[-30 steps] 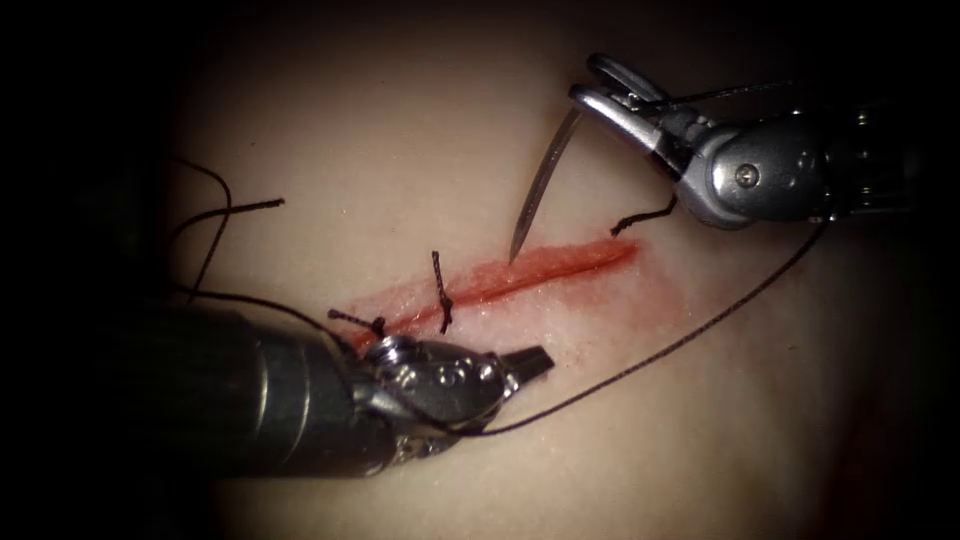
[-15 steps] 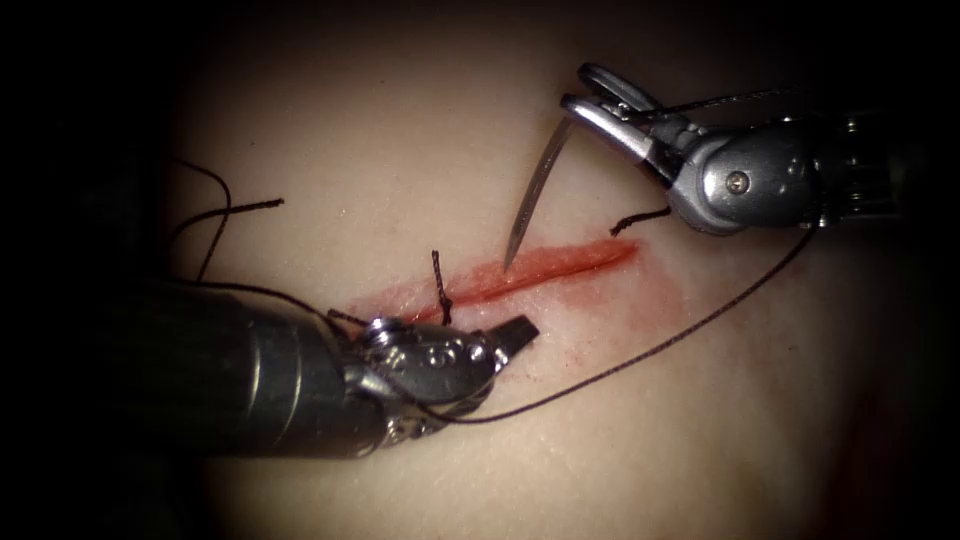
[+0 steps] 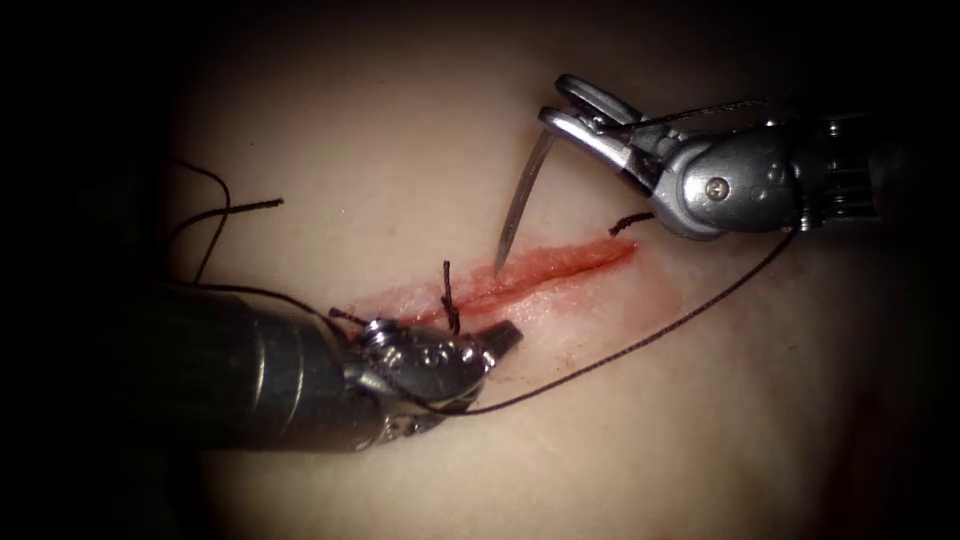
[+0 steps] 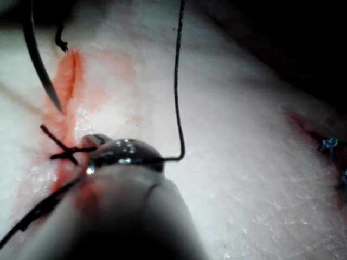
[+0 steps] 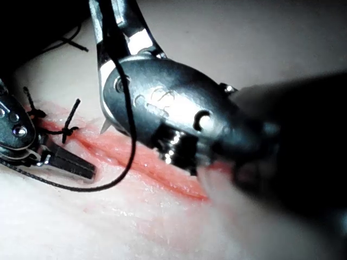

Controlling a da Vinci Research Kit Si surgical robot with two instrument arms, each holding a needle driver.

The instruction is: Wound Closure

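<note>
1. Above the cut (image 3: 540, 270), on its upper side, the right pincer (image 3: 560, 108) grips the curved needle (image 3: 520, 200) near its blunt tail end, jaws clamped on it.
2. From that grip the needle's steel arc runs down and to the left; its sharp tip sits at the upper edge of the cut, and whether it touches or has entered the tissue (image 3: 700, 420) cannot be told.
3. Below the cut toward its left end, the left pincer (image 3: 505, 335) rests with its dark jaws together, holding nothing that can be seen; its tip lies on or just over the pale tissue next to the cut.
4. Dark braided thread (image 3: 640, 345) trails from the right tool, sweeps down across the tissue right of and below the cut, and passes over the left tool's wrist.
5. One finished stitch (image 3: 448, 295) crosses the cut left of the needle tip, its cut tail standing up; a second knot (image 3: 350, 318) lies just beside the left tool's wrist, partly hidden by it.
6. A short cut end (image 3: 630, 220) lies near the cut's right end, half covered by the right tool.
7. Loose thread ends (image 3: 240, 207) lie well to the left on the tissue.
8. Red fluid (image 3: 650, 300) stains the glossy tissue around the cut.
</note>
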